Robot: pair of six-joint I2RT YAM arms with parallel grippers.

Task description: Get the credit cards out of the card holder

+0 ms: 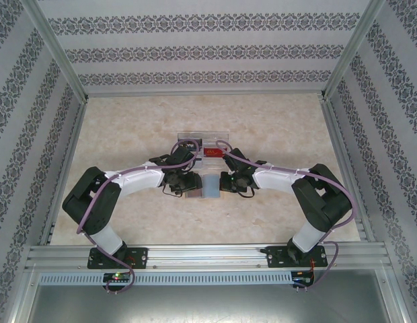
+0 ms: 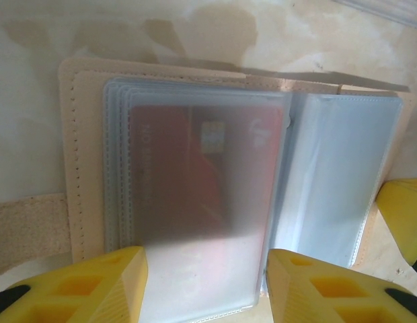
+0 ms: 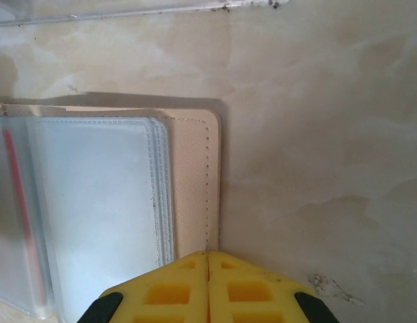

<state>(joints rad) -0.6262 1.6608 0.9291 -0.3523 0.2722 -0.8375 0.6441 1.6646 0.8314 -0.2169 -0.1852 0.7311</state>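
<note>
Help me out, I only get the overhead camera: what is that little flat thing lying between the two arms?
Observer: It's an open card holder, a tan cover with clear plastic sleeves like the pages of a booklet.
Operator: Is there a card in it?
Observer: Yes. The left wrist camera shows a red card with a chip, tucked inside a frosted sleeve.
Operator: Are the left jaws grabbing it?
Observer: Not that I can see. The left jaws stand open, and that sleeve shows between them.
</note>
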